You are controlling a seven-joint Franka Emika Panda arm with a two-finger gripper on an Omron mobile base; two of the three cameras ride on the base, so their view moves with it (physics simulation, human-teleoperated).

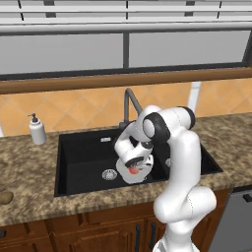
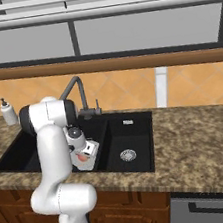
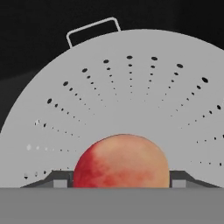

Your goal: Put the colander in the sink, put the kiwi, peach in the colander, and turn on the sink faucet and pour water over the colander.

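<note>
The hand [image 1: 133,169] is down in the sink [image 1: 78,162], its fingers clamped on either side of the peach [image 3: 121,162], holding it right over the colander [image 3: 131,100] bowl. That fruit looks light but soft and round, so a gentle pinch across its widest part suits it best. The colander looks light and rigid, easiest taken by its rim handle. One peach, one colander, and one kiwi [image 1: 5,197] waiting far left on the bench [image 1: 29,206]; one faucet [image 2: 78,95], one soap bottle [image 1: 37,130]
</note>
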